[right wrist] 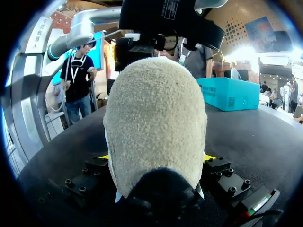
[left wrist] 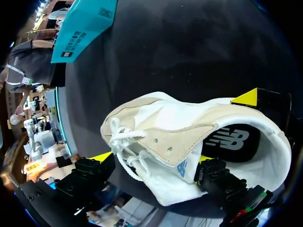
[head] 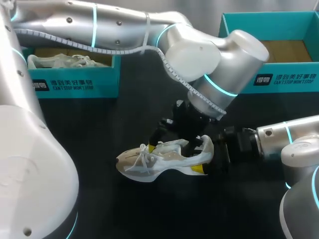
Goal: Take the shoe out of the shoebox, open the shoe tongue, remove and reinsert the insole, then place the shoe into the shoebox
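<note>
**Shoe out of the box, held at the heel.** At my far left, a teal shoebox (head: 75, 82) stands open with a second pale shoe (head: 65, 60) lying inside. My left arm (head: 124, 25) stretches from that side past the middle of the dark table (head: 124, 209). Its left gripper (left wrist: 153, 157) hangs right over the shoe (head: 164, 157), above the laces (left wrist: 124, 146) and the mouth. It is fully open, not clenched on anything there. The shoe, white and beige, is out of the box, on the table in front of the two boxes, toe to my left and heel (right wrist: 156, 118) to my right. My right gripper (right wrist: 156, 156) lies low at the right and is clamped on the heel, one yellow tip (right wrist: 105, 156) pressed against each side. Behind it, at far right, a second teal shoebox (head: 284, 79) stands open.
</note>
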Motion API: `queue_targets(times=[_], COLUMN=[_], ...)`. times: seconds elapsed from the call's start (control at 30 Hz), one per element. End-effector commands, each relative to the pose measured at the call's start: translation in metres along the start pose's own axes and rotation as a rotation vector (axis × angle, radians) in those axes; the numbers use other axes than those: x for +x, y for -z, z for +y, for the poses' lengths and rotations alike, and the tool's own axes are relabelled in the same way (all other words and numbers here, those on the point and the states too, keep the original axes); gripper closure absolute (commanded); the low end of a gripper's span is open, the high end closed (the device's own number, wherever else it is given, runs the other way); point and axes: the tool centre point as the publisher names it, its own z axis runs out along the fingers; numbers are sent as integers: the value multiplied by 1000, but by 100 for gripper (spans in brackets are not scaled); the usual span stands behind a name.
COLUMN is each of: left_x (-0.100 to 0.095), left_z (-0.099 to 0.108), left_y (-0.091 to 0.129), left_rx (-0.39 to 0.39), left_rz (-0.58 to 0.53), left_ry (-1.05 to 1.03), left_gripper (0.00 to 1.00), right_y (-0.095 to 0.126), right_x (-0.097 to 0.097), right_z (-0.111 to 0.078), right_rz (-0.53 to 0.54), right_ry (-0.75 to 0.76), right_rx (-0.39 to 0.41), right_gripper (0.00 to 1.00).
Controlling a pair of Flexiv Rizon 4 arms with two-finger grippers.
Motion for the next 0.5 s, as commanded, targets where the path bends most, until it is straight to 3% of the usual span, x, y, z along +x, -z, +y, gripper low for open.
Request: queue_targets(times=[0.03, 0.1, 0.5], left_x=[-11, -12, -23], left_z=[7, 8, 12], left_y=[-1, -1, 6], left_rx=[4, 5, 28], left_rz=[40, 47, 106], left_ry=[233, 236, 248], left_gripper=[4, 8, 8], right_y=[0, 0, 0], right_x=[-1, -1, -1], right_z=[-1, -1, -1], right_rz=[-1, -1, -1], right_ry=[-1, -1, -1], right_rx=[4, 4, 4], right_gripper=[100, 100, 100])
